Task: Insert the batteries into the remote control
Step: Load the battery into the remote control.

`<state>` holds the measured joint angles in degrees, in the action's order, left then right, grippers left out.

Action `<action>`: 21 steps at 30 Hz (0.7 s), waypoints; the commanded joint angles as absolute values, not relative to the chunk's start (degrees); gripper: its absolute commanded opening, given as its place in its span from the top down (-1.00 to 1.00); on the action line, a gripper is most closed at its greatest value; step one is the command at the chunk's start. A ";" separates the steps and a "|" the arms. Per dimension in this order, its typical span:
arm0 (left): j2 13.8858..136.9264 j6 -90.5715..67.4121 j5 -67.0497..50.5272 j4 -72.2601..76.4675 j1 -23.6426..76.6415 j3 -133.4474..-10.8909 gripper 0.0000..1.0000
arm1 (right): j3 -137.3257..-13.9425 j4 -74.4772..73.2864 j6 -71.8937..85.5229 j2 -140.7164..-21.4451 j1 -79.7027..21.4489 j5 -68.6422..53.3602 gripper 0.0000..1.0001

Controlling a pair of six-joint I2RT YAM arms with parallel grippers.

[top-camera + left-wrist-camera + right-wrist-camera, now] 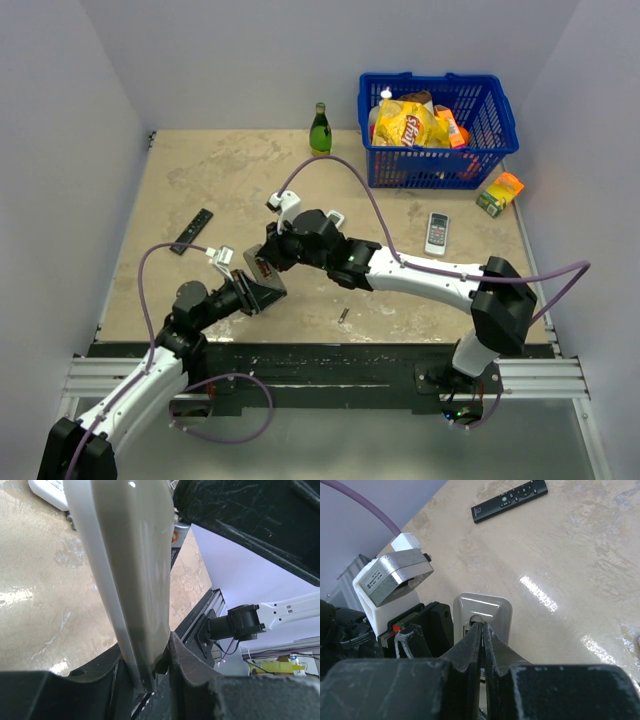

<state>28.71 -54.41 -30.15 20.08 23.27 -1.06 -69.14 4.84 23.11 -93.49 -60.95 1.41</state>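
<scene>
My left gripper (pixel 248 292) is shut on the remote control (pixel 264 283) and holds it above the table near the front, its grey back up. In the left wrist view the remote (pixel 131 570) stands clamped between my fingers (pixel 186 665). My right gripper (pixel 270 260) is shut, and its tips press into the open battery bay at the remote's end (pixel 483 609). In the right wrist view the jaws (pixel 482 626) stand closed together; whether a battery sits between them is hidden. One battery (pixel 343 316) lies loose on the table, right of the remote.
A long flat black strip remote (pixel 192 231) lies at the left, also in the right wrist view (pixel 510 500). Another white remote (pixel 437 233) lies at the right. A green bottle (pixel 320 130), a blue basket (pixel 500 130) with snacks and an orange-green carton (pixel 500 193) stand at the back.
</scene>
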 commanded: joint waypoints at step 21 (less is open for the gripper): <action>26.37 -47.90 -28.57 14.59 23.47 -8.70 1.00 | -77.25 -7.73 12.39 -99.22 -63.28 0.44 0.91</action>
<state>28.38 -50.48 -27.88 11.03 23.27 -3.92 -75.37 -3.05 15.38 -97.43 -61.49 1.91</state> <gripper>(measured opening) 0.320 0.052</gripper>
